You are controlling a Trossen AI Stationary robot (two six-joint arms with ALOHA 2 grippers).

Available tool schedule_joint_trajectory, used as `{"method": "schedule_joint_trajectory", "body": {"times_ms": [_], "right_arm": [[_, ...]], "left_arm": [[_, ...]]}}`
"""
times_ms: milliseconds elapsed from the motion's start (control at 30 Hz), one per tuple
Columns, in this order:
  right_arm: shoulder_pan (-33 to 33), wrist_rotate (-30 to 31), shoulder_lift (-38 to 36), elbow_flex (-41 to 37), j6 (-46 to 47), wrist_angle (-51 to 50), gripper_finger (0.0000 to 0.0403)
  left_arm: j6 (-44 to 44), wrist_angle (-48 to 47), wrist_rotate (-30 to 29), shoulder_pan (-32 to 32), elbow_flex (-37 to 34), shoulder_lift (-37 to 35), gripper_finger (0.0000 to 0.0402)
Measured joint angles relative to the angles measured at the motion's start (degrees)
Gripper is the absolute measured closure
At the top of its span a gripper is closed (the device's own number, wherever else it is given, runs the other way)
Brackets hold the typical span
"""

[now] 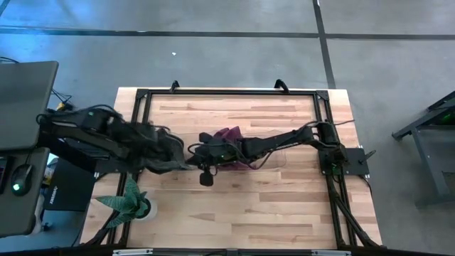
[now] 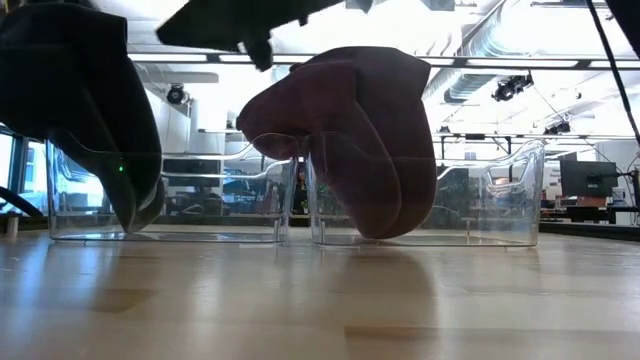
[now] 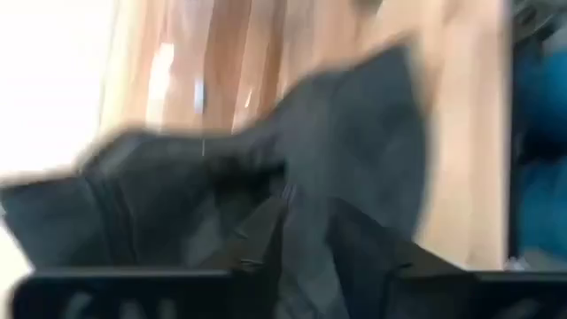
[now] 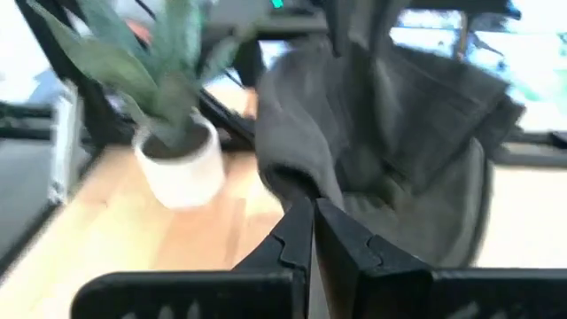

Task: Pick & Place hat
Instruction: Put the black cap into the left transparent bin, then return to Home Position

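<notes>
A dark grey hat point(image 1: 165, 158) hangs from my left gripper point(image 1: 181, 155) over the table's left part. In the low view it point(image 2: 95, 110) hangs into the left of two clear bins point(image 2: 200, 205). A maroon hat point(image 1: 231, 136) lies under my right arm. In the low view it point(image 2: 355, 130) stands tall, its lower end in the right clear bin point(image 2: 480, 200). My right gripper point(image 1: 194, 151) is shut, its tips at a fold of the grey hat point(image 4: 292, 182). My left gripper pinches a bunched part of the grey hat's cloth point(image 3: 292, 208) between its two fingers. The hat hangs below the fingers, slack. My right gripper has its shut fingertips point(image 4: 301, 221) against the grey hat's lower fold point(image 4: 297, 188); I cannot tell whether cloth lies between them.
A potted plant in a white pot point(image 1: 134, 205) stands at the table's near left; it also shows in the right wrist view point(image 4: 177, 159). A black frame point(image 1: 227, 91) runs around the table. Bare wood point(image 1: 270, 206) lies toward the near edge.
</notes>
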Motion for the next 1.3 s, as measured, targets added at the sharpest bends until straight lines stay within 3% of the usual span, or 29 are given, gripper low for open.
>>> {"method": "schedule_joint_trajectory", "body": {"times_ms": [167,333,600,733,833,1033,1167,1300], "right_arm": [[2.98,7.44,-4.44,-0.04,-1.03,-7.56,0.0391],[6.24,10.78,-10.03,0.02,-2.33,-14.78,0.0391],[11.27,15.18,-18.91,-2.33,-2.10,-30.34,0.0392],[12.69,15.80,-28.22,-15.09,2.20,-26.13,0.0401],[13.23,17.72,-39.72,-29.33,7.42,-20.13,0.0398],[13.78,3.68,-66.80,-57.64,13.51,-1.73,0.0397],[13.88,9.13,-83.24,-72.81,12.40,8.89,0.0401],[10.27,10.53,-97.39,-81.72,12.26,9.08,0.0400]], "left_arm": [[-0.99,-1.81,4.77,-0.03,-6.51,1.00,0.0391],[4.86,-2.37,2.53,-0.03,-9.61,1.05,0.0385],[12.13,-2.48,0.00,-0.02,0.91,1.38,0.0400],[10.56,8.53,-4.55,-0.02,4.98,1.56,0.0399],[8.73,22.63,-3.49,-0.01,3.13,0.46,0.0399],[12.87,40.41,-5.55,-0.01,-6.51,0.65,0.0399],[13.95,53.71,-10.38,-0.01,-13.43,1.47,0.0399],[14.52,61.80,-13.69,0.04,-18.16,1.78,0.0399]]}}
